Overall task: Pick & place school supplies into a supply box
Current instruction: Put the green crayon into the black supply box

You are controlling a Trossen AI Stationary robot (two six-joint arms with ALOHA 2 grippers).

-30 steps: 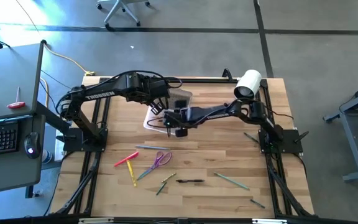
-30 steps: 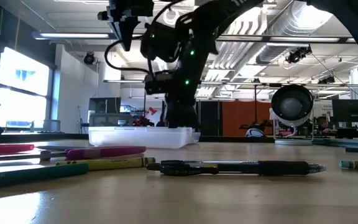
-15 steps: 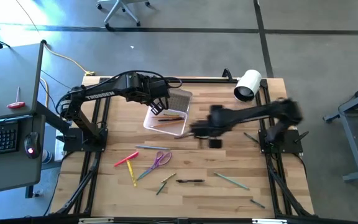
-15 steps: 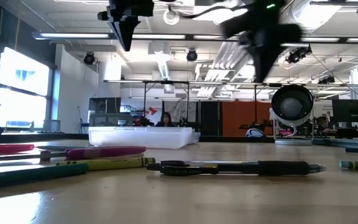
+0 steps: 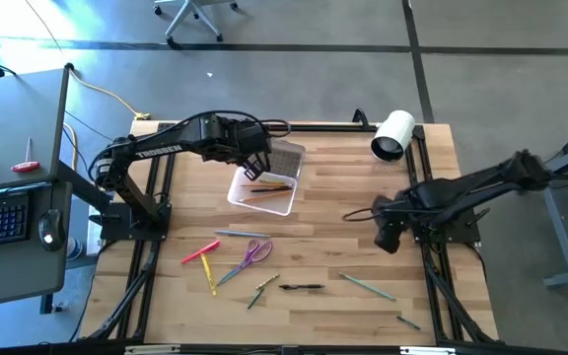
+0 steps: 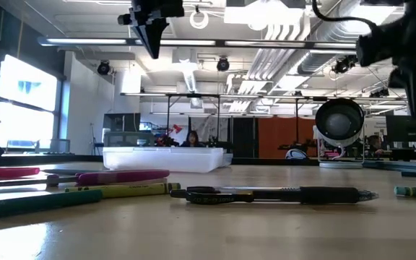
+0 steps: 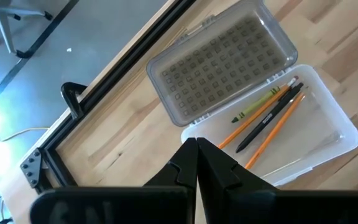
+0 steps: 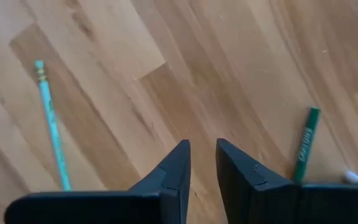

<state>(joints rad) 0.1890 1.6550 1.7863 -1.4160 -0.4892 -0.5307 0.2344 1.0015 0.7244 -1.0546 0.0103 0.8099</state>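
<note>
The supply box (image 5: pixel 264 189) is a clear tray with its ribbed lid (image 5: pixel 285 158) hinged open toward the far edge. In the left wrist view the supply box (image 7: pixel 328 146) holds two orange pencils, a black one and a yellow-green crayon (image 7: pixel 257 109). My left gripper (image 5: pixel 255 168) (image 7: pixel 196 142) hangs shut above the box's left end. My right gripper (image 5: pixel 387 241) (image 8: pixel 202 144) hovers over bare wood near the right arm's base, its fingers a narrow gap apart and holding nothing. A teal pencil (image 8: pixel 53 127) and a green crayon (image 8: pixel 304 144) lie flat below it.
More school supplies lie toward the near edge: a pink marker (image 5: pixel 201 252), purple scissors (image 5: pixel 256 252), a black pen (image 5: pixel 302 287) (image 6: pixel 280 194), a teal pencil (image 5: pixel 367 286) and a green one (image 5: pixel 408 322). A white roll (image 5: pixel 393 135) lies at the far right corner.
My right arm has swung fast from over the supply box toward the table's right and near side, and now hovers by its own base. The left gripper has stayed above the box. The box and the loose supplies have not moved.
</note>
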